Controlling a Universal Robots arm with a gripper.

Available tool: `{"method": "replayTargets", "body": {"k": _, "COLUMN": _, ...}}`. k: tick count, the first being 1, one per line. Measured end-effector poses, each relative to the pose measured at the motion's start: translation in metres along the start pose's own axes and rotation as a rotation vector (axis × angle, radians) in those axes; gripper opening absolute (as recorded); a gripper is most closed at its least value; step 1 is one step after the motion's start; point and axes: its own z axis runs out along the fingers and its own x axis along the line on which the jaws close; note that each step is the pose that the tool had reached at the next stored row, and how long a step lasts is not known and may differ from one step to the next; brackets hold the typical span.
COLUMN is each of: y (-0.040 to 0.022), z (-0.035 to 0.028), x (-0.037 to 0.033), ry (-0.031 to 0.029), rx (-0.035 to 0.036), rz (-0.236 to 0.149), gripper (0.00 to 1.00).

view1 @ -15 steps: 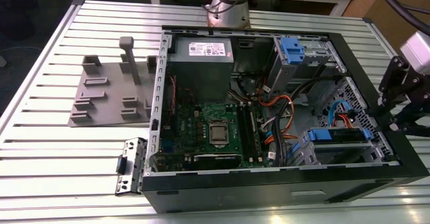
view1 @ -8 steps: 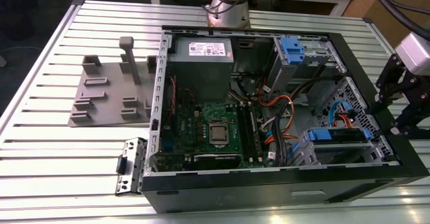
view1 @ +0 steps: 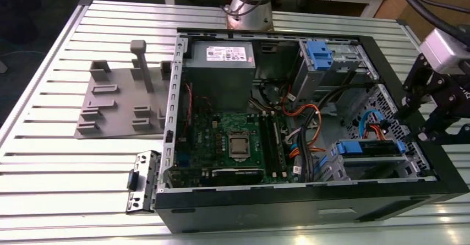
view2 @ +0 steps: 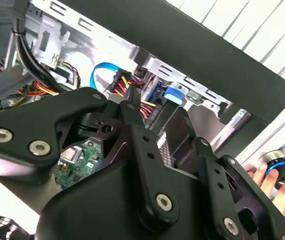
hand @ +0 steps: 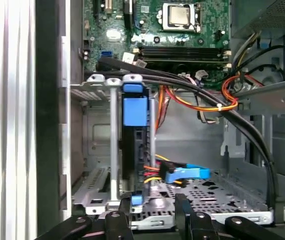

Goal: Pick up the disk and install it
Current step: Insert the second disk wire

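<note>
Apparently seated in the drive cage [hand: 100, 150], the disk [hand: 134, 145] needs straight, cable-clear motion; gripper [hand: 155, 210] fingers apart, empty.

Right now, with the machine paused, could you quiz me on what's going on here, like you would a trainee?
1. True or false: the gripper is clamped shut on the disk.
2. Where does the disk sit?
A. Flat on the slatted table
B. In a metal drive bay inside the open computer case
C. On top of the power supply
3. What colour is the plastic bracket framing the disk?

Key:
1. False. The gripper is open.
2. B
3. Blue
</note>
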Motion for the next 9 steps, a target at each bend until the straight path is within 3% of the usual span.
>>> {"method": "replayTargets", "body": {"k": 4, "y": 0.0038, "z": -0.0006, "x": -0.0042, "ry": 0.0000, "rx": 0.0010, "rz": 0.000, "gripper": 0.47}}
{"method": "replayTargets", "body": {"k": 9, "y": 0.0137, "z": -0.0005, "x": -0.0049, "ry": 0.0000, "rx": 0.0029, "rz": 0.000, "gripper": 0.47}}
